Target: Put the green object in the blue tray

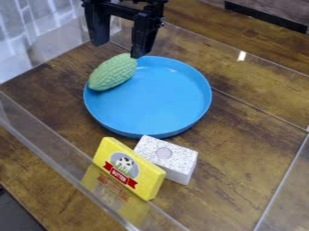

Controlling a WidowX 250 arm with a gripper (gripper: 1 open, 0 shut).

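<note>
The green object (112, 72), a light-green bumpy oval lump, rests on the far left rim of the blue tray (163, 113), partly over the tray and partly over the table. The tray is a large round bright-blue dish in the middle of the wooden table. My gripper (126, 41) hangs just above and behind the green object, pointing down. Its two dark fingers (145, 38) stand apart with nothing between them, so it is open. The fingertips sit slightly above the lump, not touching it as far as I can tell.
A yellow box (128, 168) with a cartoon face lies in front of the tray, and a white patterned block (167, 158) lies against its right side. Clear acrylic walls (49, 149) edge the table at the front and left.
</note>
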